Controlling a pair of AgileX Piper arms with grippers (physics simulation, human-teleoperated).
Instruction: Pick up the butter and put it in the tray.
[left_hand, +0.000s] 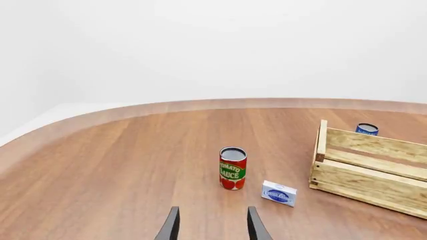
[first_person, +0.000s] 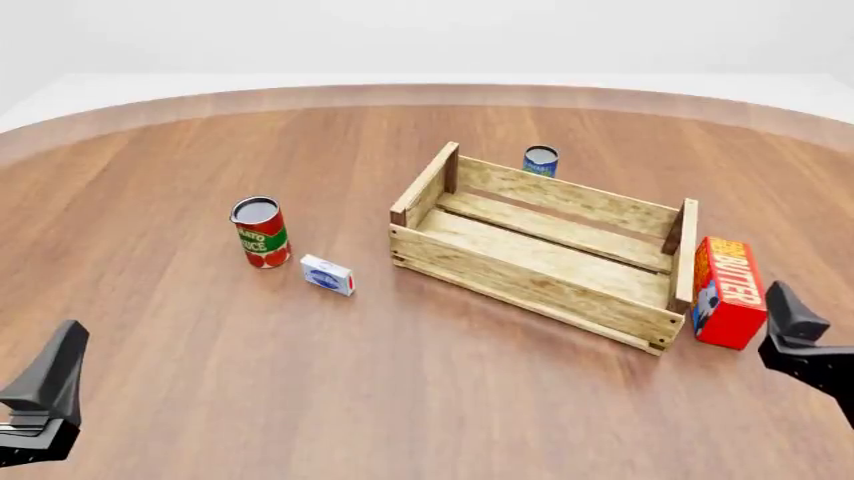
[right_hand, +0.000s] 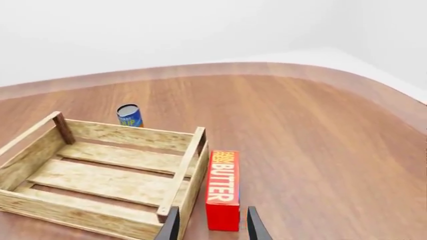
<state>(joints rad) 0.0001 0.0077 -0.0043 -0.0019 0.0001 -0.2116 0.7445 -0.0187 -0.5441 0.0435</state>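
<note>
The butter (first_person: 727, 292) is a red carton with white lettering, lying on the table just right of the tray; it also shows in the right wrist view (right_hand: 222, 189). The tray (first_person: 545, 270) is a large pale wooden crate in the middle of the table, empty inside; it also shows in the right wrist view (right_hand: 100, 215) and the left wrist view (left_hand: 370, 170). My right gripper (right_hand: 211, 226) is open, just short of the butter's near end, and shows in the front view (first_person: 801, 335). My left gripper (left_hand: 211, 226) is open and empty at the near left, seen in the front view (first_person: 47, 395).
A red tomato sauce can (first_person: 260, 232) stands left of the tray, with a small white-blue flat box (first_person: 327, 274) beside it. A blue can (first_person: 539, 160) stands behind the tray. The round table's far rim (first_person: 427, 92) curves across the back.
</note>
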